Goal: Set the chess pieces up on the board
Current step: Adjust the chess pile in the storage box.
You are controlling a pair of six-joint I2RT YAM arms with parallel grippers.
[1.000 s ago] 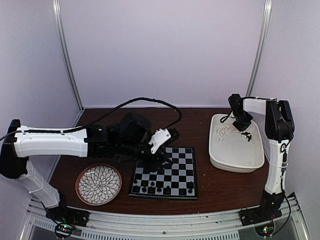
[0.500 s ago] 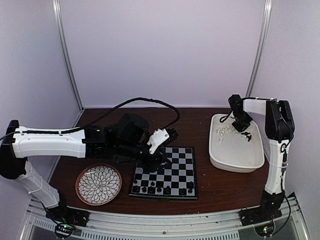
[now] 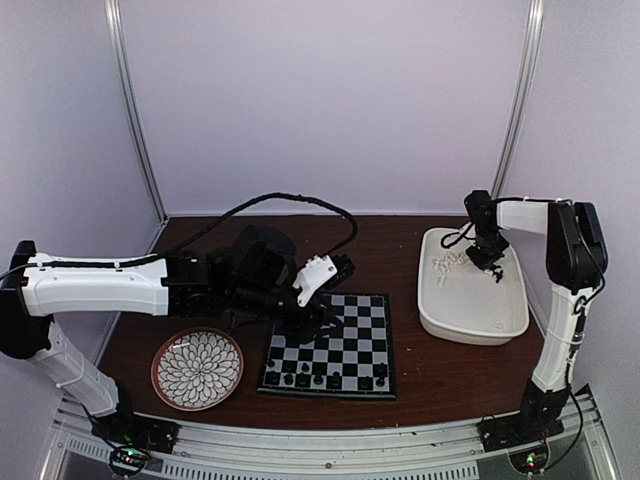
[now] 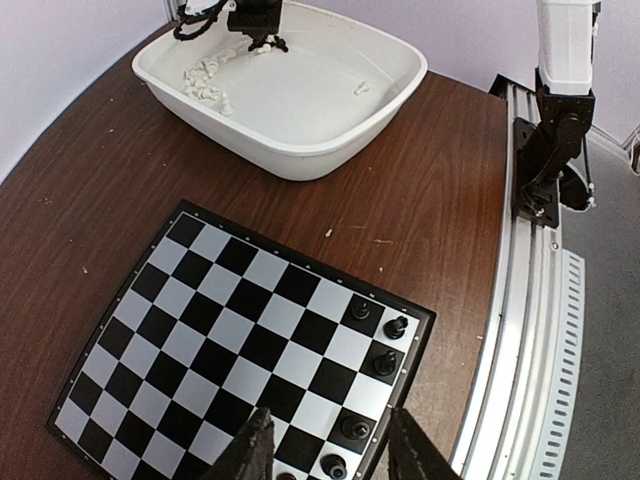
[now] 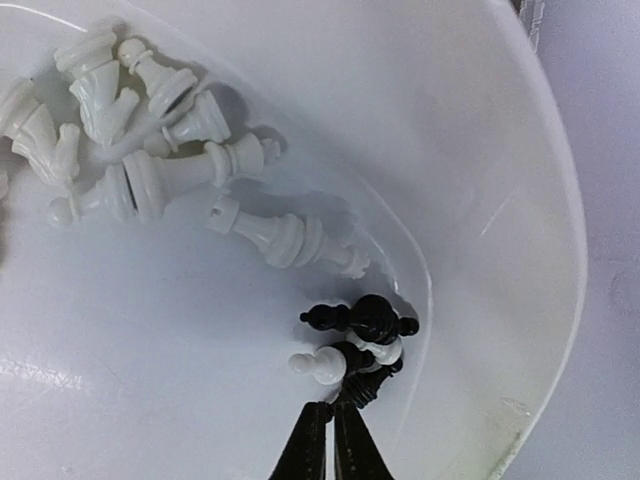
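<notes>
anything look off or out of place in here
Yes: in the white tub, the white pieces lie toppled in a heap, and a couple of black pieces lie tangled with a white pawn near the wall.

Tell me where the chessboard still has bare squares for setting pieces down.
The board is bare from its far edge down to the black pieces along the edge nearest the arm bases. Crowded: that row, and the tub near the right end effector.

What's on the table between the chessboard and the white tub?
Only bare brown table with a few pale specks separates board from tub; the left wrist view shows it.
</notes>
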